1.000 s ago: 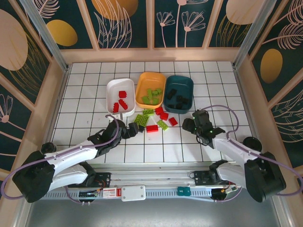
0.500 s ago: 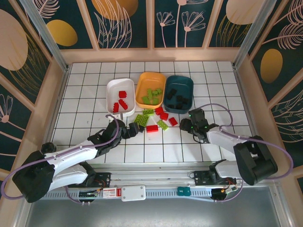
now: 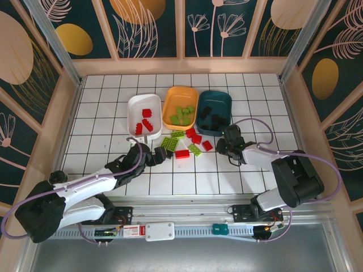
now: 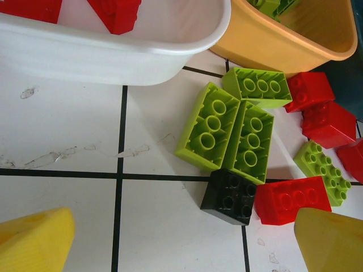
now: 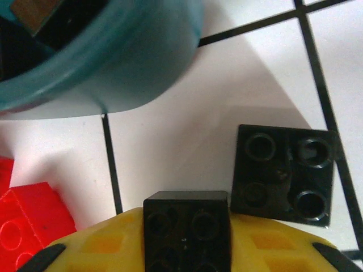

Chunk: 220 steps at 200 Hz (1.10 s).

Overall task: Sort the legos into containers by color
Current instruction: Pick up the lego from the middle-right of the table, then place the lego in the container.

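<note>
- The left gripper [image 4: 181, 229] hangs over the white tiled table [image 4: 62, 198]. Its yellow fingers [image 4: 35, 242] are spread wide and there is nothing between them.
- In the left wrist view, a black square brick [image 4: 229, 197] lies at about 1 o'clock from that gap. It touches a pair of lime green bricks [image 4: 227, 135] lying side by side at its 12 o'clock, and a long red brick [image 4: 286, 198] at its 3 o'clock.
- The right gripper [image 3: 227, 147] is closed on a small held black brick [image 5: 187, 229], with a yellow pad on each side of it.
- A second, loose black brick [image 5: 283, 173] lies flat on the table just beside the held one, at its 1 o'clock. Whether the two touch is hard to tell.
- The teal tray [image 3: 229, 107] is at 11 o'clock from the right gripper, close by, and holds black pieces [image 3: 212, 119].
- The orange tray [image 3: 166, 113] holds lime pieces [image 3: 181, 115], and the white tray [image 3: 131, 113] holds red pieces [image 3: 146, 119] (the three trays stand in a row, touching or nearly so).
- The unsorted pile [image 3: 184, 144] of red and lime bricks lies at 6 o'clock from the orange tray, between the two grippers.
</note>
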Tool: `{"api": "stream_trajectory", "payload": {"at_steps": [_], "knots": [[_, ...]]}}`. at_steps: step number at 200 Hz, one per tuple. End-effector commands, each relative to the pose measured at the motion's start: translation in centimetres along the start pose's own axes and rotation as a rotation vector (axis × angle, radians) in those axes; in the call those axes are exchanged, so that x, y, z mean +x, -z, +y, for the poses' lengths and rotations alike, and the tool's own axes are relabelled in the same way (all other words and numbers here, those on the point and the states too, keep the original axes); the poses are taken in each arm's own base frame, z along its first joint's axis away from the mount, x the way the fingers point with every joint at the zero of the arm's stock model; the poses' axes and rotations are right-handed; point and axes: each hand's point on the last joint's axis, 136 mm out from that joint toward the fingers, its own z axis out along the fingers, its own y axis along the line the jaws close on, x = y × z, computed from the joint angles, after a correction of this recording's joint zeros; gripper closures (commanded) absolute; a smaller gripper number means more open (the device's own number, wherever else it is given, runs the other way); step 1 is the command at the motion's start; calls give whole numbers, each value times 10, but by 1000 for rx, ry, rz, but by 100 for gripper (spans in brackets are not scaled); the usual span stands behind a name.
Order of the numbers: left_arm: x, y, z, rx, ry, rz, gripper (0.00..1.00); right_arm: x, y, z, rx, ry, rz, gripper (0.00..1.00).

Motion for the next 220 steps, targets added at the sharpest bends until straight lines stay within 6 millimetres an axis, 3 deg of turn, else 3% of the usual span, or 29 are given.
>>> {"api": "stream_trajectory", "payload": {"at_steps": [1, 21, 45, 64, 77, 89, 101, 145, 156, 161, 171, 180, 220], "knots": [[-6, 1, -6, 19, 0, -18, 1, 3, 7, 6, -7, 30, -5, 74], [-6, 1, -5, 17, -2, -16, 1, 4, 23, 18, -55, 54, -11, 79], [-7, 1, -6, 18, -4, -17, 1, -6, 56, 49, -165, 90, -57, 81], [-7, 0, -6, 18, -1, -20, 1, -35, 78, 71, -236, 94, -132, 81], [-8, -1, -8, 20, 0, -18, 1, -59, 84, 80, -229, 103, -183, 81], [-7, -2, -9, 23, 2, -13, 1, -74, 79, 90, -221, 121, -203, 81], [-6, -2, -9, 23, 3, -8, 1, -100, 68, 87, -197, 95, -229, 80], [2, 0, -1, 23, 26, 0, 1, -140, 7, 93, -99, 106, -197, 80], [2, 2, -1, 26, 33, -1, 1, -146, -1, 95, -87, 104, -189, 73], [2, 3, 0, 27, 33, -3, 1, -148, -5, 95, -81, 102, -184, 65], [1, 5, -1, 31, 33, -8, 1, -152, -8, 97, -73, 98, -185, 48], [-1, 6, 0, 30, 33, -14, 1, -155, -6, 98, -71, 94, -190, 40], [-4, 9, -2, 40, 31, -27, 1, -155, 34, 87, -81, 57, -254, 35]]}}
